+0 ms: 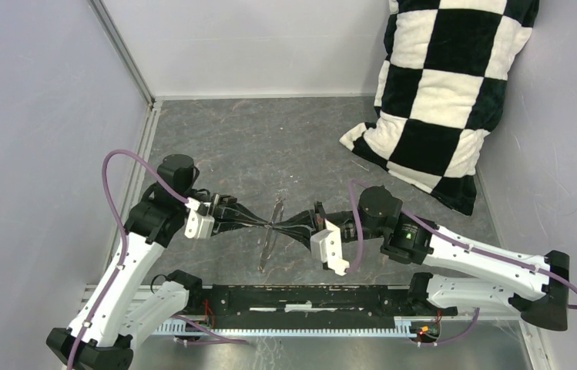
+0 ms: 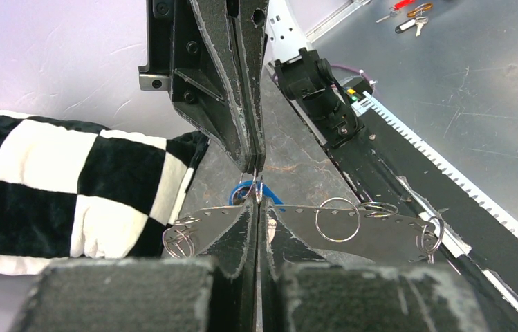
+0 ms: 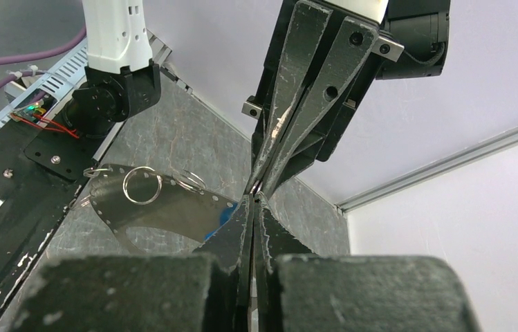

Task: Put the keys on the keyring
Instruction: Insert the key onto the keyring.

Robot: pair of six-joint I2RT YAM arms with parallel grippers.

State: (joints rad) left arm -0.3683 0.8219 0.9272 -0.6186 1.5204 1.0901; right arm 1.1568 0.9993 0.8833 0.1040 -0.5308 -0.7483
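Observation:
The keyring (image 1: 268,247) hangs in the air edge-on between my two arms. Seen from the wrists it is a flat dark-grey curved band (image 2: 380,238) (image 3: 173,211) with holes and several small silver rings. My left gripper (image 1: 266,224) (image 2: 259,202) is shut on a small ring at the band's upper edge. Tip to tip with it, my right gripper (image 1: 279,225) (image 3: 253,198) is shut, apparently on the silvery blade of the blue key (image 2: 249,195) (image 3: 223,223). The key's head sits at that ring, half hidden. More keys (image 2: 408,17) lie loose on the grey sheet far off.
A black-and-white checked pillow (image 1: 439,85) leans in the back right corner. The black base rail (image 1: 308,297) runs along the near edge under both arms. Pale walls close in the left, back and right.

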